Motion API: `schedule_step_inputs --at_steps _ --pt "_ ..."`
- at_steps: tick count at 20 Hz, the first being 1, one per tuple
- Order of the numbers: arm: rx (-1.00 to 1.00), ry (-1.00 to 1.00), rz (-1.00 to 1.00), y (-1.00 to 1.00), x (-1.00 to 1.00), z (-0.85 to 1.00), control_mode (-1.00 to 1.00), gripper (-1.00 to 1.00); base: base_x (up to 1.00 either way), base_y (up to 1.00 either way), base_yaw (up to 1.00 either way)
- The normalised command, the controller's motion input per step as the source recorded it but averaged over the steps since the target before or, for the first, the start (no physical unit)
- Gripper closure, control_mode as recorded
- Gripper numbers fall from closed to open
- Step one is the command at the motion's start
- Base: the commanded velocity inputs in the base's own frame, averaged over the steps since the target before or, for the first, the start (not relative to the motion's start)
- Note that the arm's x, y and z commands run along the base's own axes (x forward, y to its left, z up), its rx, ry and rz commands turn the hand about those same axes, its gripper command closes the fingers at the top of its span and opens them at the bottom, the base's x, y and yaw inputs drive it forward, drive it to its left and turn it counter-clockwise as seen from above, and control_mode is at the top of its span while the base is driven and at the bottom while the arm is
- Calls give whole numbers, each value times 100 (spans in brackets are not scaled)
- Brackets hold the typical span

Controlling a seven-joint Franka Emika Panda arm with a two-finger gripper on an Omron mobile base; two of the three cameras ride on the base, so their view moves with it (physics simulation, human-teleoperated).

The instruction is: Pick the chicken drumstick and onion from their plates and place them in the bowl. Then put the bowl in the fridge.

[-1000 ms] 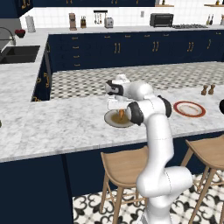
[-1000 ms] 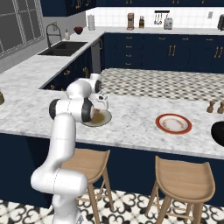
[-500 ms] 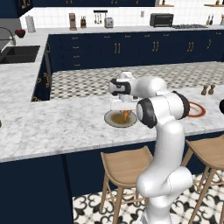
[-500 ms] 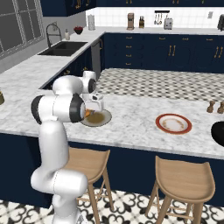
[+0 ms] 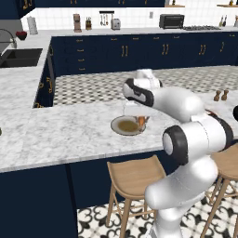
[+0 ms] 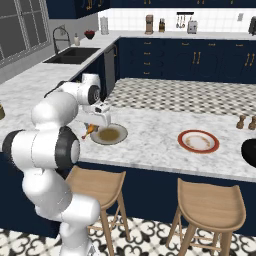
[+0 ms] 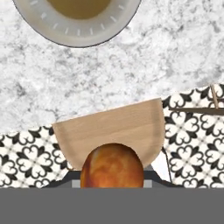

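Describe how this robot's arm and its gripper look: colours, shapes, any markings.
The arm is built of thick, rounded, glossy white segments, linked by dark grey to black ring-shaped joints. In the right base view its big shoulder joint reads as a black band around a white cap. The gripper hangs from a boxy white hand with a dark patch on top. No cables or markings are visible.

Straight below my fingers runs the grey-white marble counter [image 7: 131, 65], and past its near edge a wooden stool [image 7: 111, 129] stands on the black-and-white patterned floor [image 7: 192, 140]. A second stool [image 6: 210, 207] sits well off to my right. Far to my left a sink [image 5: 18, 56] is sunk into the counter. On the far counter, in the base views, I make out a toaster oven [image 5: 171, 21] and what may be a knife block [image 5: 88, 23].
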Motion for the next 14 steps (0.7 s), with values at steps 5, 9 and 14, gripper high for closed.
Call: schedule_step_inputs --at_steps 5,9,14 --pt "0 -10 0 0 -100 34 -100 100 0 0 0" --pt "0 -1 0 0 -100 34 -100 100 0 0 0" --pt "2 2 0 -9 -62 22 -100 100 0 0 0"
